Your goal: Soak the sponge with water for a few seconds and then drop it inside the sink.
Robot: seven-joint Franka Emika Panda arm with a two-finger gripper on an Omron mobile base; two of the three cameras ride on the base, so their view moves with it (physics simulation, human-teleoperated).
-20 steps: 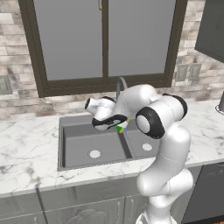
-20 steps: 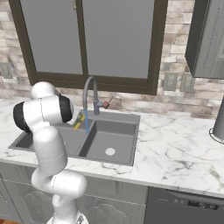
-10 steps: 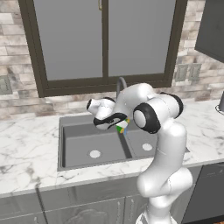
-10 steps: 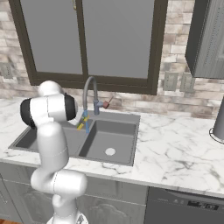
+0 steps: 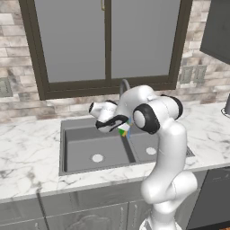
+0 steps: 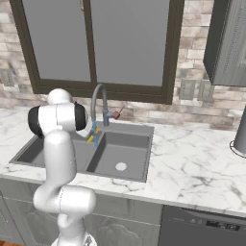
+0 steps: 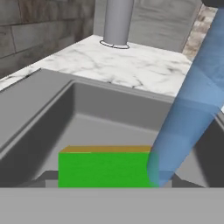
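Observation:
The sponge (image 7: 105,168), green with a yellow layer along its far edge, is held over the sink (image 7: 109,113), and my gripper (image 7: 109,183) is shut on it. The water (image 7: 188,109) falls as a translucent blue stream onto the sponge's right end. From the left base camera, the gripper (image 5: 119,127) holds the sponge (image 5: 122,131) over the sink's (image 5: 90,143) centre divider, under the water (image 5: 128,133). From the right base camera, the sponge (image 6: 91,138) and water (image 6: 96,137) sit below the faucet (image 6: 98,101), above the sink (image 6: 126,146).
A grey cylinder (image 7: 117,19) stands on the marble counter (image 7: 144,65) beyond the sink's far end; it also shows as a cylinder (image 6: 240,129) at the far right. A window and brick wall run behind the sink. A round drain (image 6: 121,166) marks the right basin.
The arm's elbow has swung slightly to the left. The sponge stays in the gripper under the stream, at almost the same spot.

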